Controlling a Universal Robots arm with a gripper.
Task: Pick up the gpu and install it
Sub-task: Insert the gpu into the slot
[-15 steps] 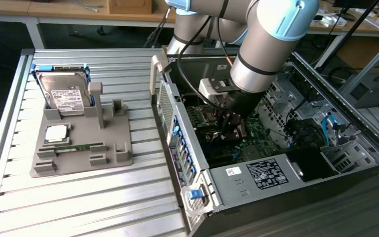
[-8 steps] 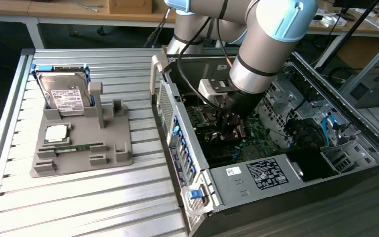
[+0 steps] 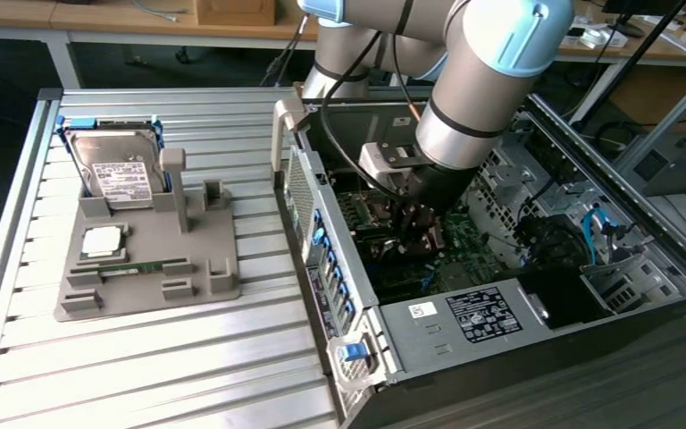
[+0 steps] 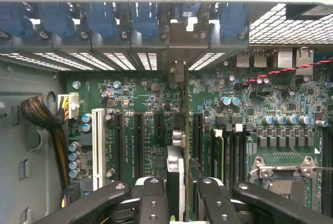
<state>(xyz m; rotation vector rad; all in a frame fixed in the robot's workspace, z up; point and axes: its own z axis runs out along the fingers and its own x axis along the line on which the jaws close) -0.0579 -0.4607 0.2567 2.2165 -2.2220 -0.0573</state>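
So the claw point(image 4: 183, 193) is clenched on the gpu point(image 4: 176, 169), fingers point(image 4: 153, 198) pinching it from both faces. The card isn't off to any side of the claw at all, it's right in the middle of it. In the wrist view you see it edge-on, just a thin line running straight away from the claw over the green motherboard point(image 4: 140, 96). Its long axis is parallel to the black expansion slots point(image 4: 138, 141) on either side, and its far end reaches the rear panel point(image 4: 182, 37), where a small metal bracket point(image 4: 177, 73) sits under the blue clips. That's the relation that matters imo: the card's edge and the slot direction look lined up, not skewed, as far as I can judge. I honestly can't tell whether the bottom edge is already in a slot or just above it, since the card hides that. From the exterior view the arm comes down into the open pc case point(image 3: 319, 206) lying on the table point(image 3: 176, 357), with the claw deep among the boards. The grey holder point(image 3: 206, 277) with the hard drive point(image 3: 122, 174) sits well apart, toward the exterior view's left.
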